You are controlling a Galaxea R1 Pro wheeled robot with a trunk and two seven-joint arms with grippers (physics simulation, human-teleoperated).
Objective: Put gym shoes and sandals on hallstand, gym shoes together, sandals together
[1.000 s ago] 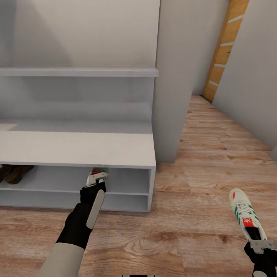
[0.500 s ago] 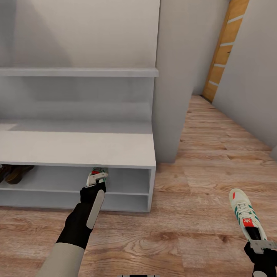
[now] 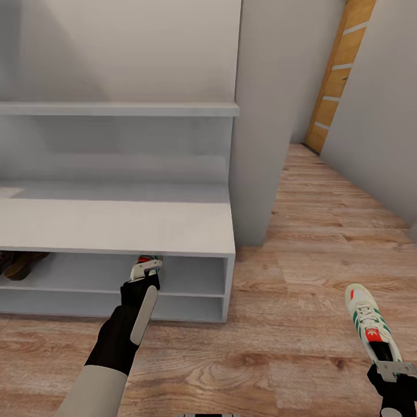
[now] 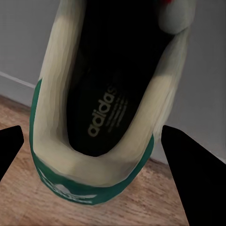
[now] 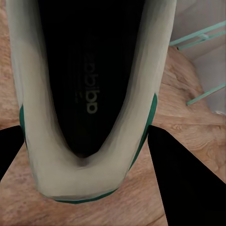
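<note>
Two gym shoes are in view, both cream-white with green trim and a dark insole carrying printed lettering. The left shoe (image 3: 146, 264) is held at its heel by the left gripper (image 3: 142, 278), with the toe end pushed under the flat top of the shoe rack (image 3: 116, 223) into the upper open tier, near the rack's right end panel; its red tongue label shows just below the top's front edge. In the left wrist view the heel collar of this shoe (image 4: 101, 108) sits between the two dark fingers (image 4: 197, 174), which close on it from both sides. The right shoe (image 3: 370, 324) is held at its heel by the right gripper (image 3: 394, 370) low over the corridor floor (image 3: 301, 289), toe pointing away from the robot, laces, green side stripes and red tongue label visible; whether the sole touches the planks cannot be told. In the right wrist view the heel (image 5: 89, 103) again lies between the fingers (image 5: 188, 183), clamped. A brown sandal (image 3: 23, 263) rests at the far left of the same upper tier, well apart from the left shoe, with bare shelf between them. The lower tier and the top surface offer free room. To the right of the rack a white wall corner (image 3: 260, 116) stands close, and beyond it the floor runs open toward a wooden door (image 3: 339, 69).
</note>
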